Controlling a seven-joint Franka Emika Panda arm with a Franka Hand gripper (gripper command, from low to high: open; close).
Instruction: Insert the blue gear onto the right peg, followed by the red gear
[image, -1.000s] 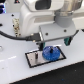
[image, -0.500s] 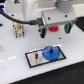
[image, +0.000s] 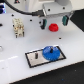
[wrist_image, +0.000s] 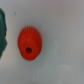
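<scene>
Blue gear (image: 50, 53) sits on the grey plate (image: 36, 61), toward the exterior view's right end, over the right peg spot; the peg itself can't be made out. Left pin (image: 35, 55) stands bare. Red gear (image: 53, 26) lies flat on the white table (image: 70, 70), well apart from the plate, directly under the gripper (image: 52, 19). Wrist view shows the red gear (wrist_image: 30, 43) below, left of centre. Gripper fingers are visible, spread wide apart: open.

The blue gear (image: 50, 53) is showing bright blue on a grey, black-framed plate (image: 35, 58). The red gear (wrist_image: 29, 43) is glowing bright red against the white table (image: 70, 70).
</scene>
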